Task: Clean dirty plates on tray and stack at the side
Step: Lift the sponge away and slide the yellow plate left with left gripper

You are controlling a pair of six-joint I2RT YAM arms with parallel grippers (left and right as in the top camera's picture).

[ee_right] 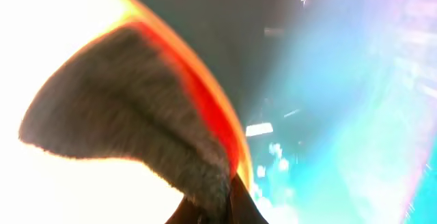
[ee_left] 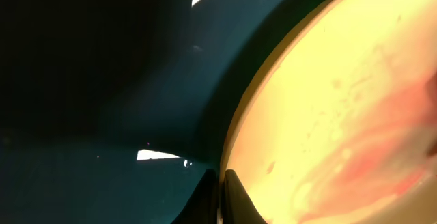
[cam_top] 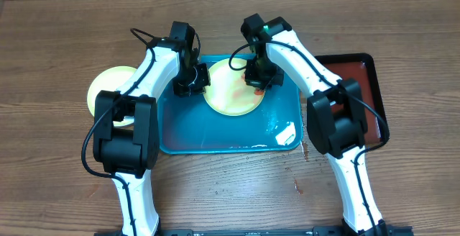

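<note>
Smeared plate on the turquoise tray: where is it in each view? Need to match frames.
Overhead: plate sits upper middle of the tray.
Left wrist: plate fills the right half, rim curving from bottom centre to upper right.
Right wrist: plate overexposed at left, partly under a grey cloth.
Shared landmark: turquoise tray floor beside the plate's rim.

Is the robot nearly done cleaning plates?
Not yet. A clean-looking plate sits beside the tray. The left gripper pinches the rim of the smeared plate while the right gripper presses a grey cloth on it. Red smears remain, and it needs stacking.
</note>
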